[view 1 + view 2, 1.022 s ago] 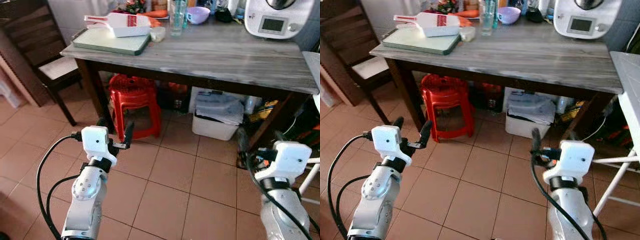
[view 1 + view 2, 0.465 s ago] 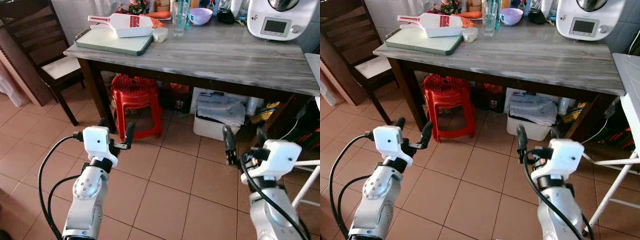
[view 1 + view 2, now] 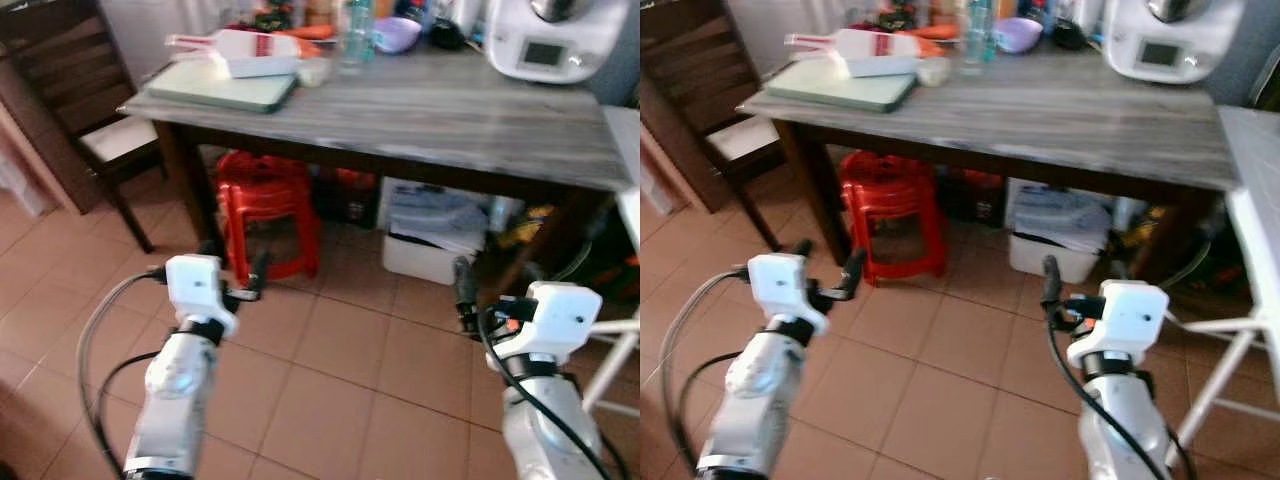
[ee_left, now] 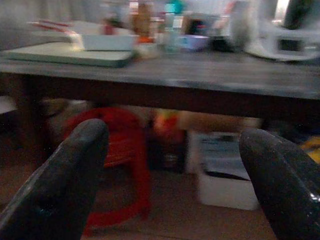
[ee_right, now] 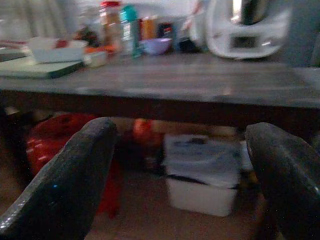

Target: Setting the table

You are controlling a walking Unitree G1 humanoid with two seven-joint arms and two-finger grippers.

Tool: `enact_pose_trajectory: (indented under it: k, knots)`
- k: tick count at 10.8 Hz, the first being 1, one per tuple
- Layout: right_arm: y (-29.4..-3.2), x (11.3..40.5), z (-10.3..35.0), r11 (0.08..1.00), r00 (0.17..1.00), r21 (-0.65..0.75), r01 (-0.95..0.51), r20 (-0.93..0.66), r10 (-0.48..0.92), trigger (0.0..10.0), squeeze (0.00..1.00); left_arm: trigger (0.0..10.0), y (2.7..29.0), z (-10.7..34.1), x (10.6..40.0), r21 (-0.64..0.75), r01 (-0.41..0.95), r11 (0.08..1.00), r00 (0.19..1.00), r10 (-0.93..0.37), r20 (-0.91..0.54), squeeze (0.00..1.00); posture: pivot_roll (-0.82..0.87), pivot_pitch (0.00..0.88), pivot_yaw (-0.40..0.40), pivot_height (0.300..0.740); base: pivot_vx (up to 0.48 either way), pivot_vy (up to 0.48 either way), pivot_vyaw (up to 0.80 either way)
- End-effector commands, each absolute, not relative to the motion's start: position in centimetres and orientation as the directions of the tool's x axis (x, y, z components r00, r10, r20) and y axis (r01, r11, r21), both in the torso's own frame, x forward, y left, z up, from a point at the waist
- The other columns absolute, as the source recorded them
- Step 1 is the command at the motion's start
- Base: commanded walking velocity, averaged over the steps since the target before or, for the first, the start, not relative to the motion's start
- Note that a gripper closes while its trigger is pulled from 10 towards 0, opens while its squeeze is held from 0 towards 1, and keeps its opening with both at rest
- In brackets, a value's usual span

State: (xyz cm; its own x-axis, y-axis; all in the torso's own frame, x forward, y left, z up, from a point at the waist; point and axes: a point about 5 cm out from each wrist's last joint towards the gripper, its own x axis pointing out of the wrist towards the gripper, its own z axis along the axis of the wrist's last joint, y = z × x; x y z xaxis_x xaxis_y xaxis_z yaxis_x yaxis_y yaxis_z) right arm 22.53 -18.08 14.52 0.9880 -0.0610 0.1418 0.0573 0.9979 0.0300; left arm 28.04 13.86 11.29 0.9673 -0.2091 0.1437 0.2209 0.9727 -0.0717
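A grey wooden table (image 3: pixel 430 105) stands ahead of me. On it lie a pale green board (image 3: pixel 222 86) with a white scoop-like tool (image 3: pixel 245 48) on top, a glass (image 3: pixel 352 45), a purple bowl (image 3: pixel 397 33) and a white kitchen appliance (image 3: pixel 545 40). My left gripper (image 3: pixel 232 262) is held out at about table height over the tiled floor, short of the table, open and empty. My right gripper (image 3: pixel 488 292) is a little higher on the right, also open with nothing between its fingers. Both wrist views look under the table's edge.
Under the table are a red plastic stool (image 3: pixel 268 205) and a white storage box (image 3: pixel 435 235) among clutter. A dark wooden chair (image 3: pixel 95 110) stands at the table's left end. A white metal frame (image 3: pixel 622 345) is close on my right.
The whole picture has shifted a little and blurred, so the camera is moving. My right arm has drawn in to the left over the past second. The left arm keeps its pose.
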Motion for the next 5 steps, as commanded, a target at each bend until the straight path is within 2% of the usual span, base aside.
enact_pose_trajectory:
  k: [1,5]
  knots:
    - [-18.06,22.49,14.44,0.998,0.989,0.035,0.06,0.135,-0.064,10.0,0.0,10.0,14.26,11.2,28.21,-0.062,0.212,0.975,0.97,-0.203,0.132,0.0,-0.01,0.073,0.028,0.74,0.0,-0.349,0.0]
    - [-18.09,22.6,14.33,0.998,0.99,0.031,0.059,0.129,-0.063,10.0,0.0,10.0,14.26,11.13,28.34,-0.063,0.211,0.975,0.971,-0.202,0.129,0.0,-0.01,0.07,0.025,0.74,0.0,-0.35,0.0]
